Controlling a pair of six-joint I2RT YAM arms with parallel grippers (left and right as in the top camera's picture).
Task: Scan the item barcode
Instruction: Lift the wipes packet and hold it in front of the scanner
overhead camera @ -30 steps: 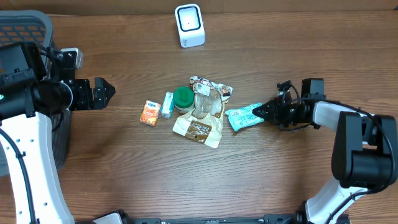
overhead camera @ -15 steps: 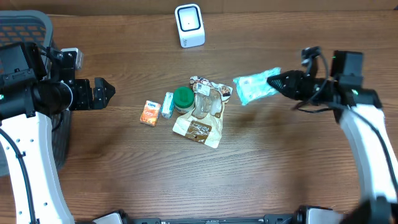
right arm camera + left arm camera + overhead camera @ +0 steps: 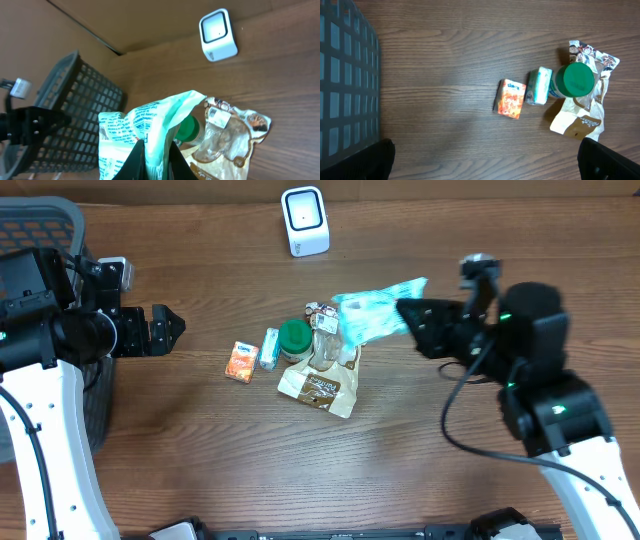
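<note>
while my right jaws grip the teal packet [image 3: 365, 315] aloft and my left jaws gape, i judge next: present its barcode to the scanner [image 3: 305, 220].

On the wooden table [image 3: 200, 460] you have a small heap near the middle. At its left end lies an orange box [image 3: 239, 362], and just to the right of it a small pale green packet [image 3: 269, 348]. A container with a green lid [image 3: 294, 338] touches that packet. Right of it sits a crumpled brown-and-cream pouch with a clear window. A dark mesh basket [image 3: 40, 225] stands at the far left.
</note>
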